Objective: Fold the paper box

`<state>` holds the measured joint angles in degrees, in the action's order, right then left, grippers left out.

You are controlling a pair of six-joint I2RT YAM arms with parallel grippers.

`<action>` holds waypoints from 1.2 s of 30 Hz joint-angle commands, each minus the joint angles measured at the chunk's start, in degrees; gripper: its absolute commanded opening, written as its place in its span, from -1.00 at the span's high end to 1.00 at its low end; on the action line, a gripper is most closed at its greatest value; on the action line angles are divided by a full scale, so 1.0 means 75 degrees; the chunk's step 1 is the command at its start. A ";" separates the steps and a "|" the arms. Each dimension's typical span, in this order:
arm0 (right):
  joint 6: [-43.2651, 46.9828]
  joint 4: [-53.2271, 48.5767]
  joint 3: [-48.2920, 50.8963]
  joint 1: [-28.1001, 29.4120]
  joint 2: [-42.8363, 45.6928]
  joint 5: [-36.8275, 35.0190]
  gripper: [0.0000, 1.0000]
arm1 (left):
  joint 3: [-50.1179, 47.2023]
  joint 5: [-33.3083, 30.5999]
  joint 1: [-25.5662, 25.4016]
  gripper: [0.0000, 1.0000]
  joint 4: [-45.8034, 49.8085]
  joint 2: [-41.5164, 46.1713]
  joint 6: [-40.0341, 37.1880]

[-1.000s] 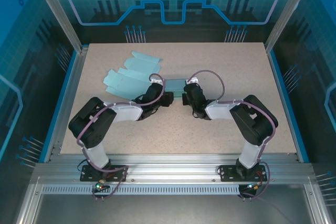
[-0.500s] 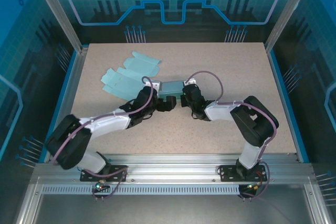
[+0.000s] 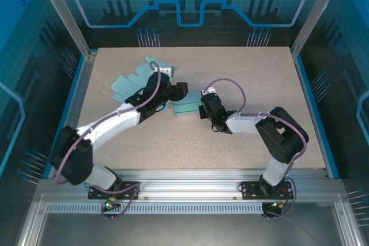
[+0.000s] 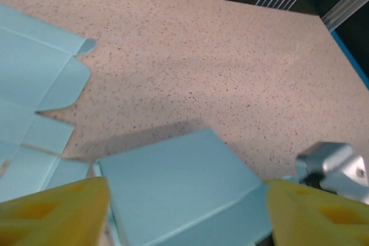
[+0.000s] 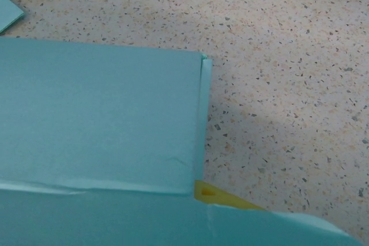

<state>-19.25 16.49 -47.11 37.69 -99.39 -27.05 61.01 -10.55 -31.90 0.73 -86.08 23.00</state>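
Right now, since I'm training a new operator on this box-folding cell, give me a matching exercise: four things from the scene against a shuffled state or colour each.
1. left claw
2. right claw
3. unfolded flaps
4. table

A. speckled beige
B. shut on the paper box
C. lying flat, far left
D. fingers apart, raised well above the box

Pairs: 1-D, 2-B, 3-C, 4-A
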 commanded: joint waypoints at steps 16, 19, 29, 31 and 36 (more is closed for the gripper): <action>-0.0024 -0.2028 0.0257 0.0582 0.1534 -0.0353 -0.09 | 0.0324 0.2603 0.0071 0.42 -0.1327 -0.3075 0.0952; -0.0107 -0.2526 0.0437 0.0755 0.2230 -0.0543 -0.24 | 0.0188 0.2520 0.0075 0.43 -0.1470 -0.3243 0.1011; -0.0533 -0.4272 -0.0072 -0.0164 0.3739 -0.0179 -1.00 | -0.0069 0.2456 0.0011 0.41 -0.1271 -0.3410 0.0611; -0.0414 -0.4348 -0.0381 -0.0527 0.3411 0.0427 -1.00 | 0.0027 0.2596 0.0018 0.35 -0.1269 -0.3266 0.0538; -0.0173 -0.4595 -0.1335 -0.1117 0.2262 0.1191 -1.00 | 0.0510 0.2963 0.0013 0.10 -0.1146 -0.2630 0.0432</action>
<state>-21.91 -14.61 -53.56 31.14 -78.89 -23.68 62.76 9.10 -31.57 -11.84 -108.90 27.75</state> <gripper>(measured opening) 0.998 0.425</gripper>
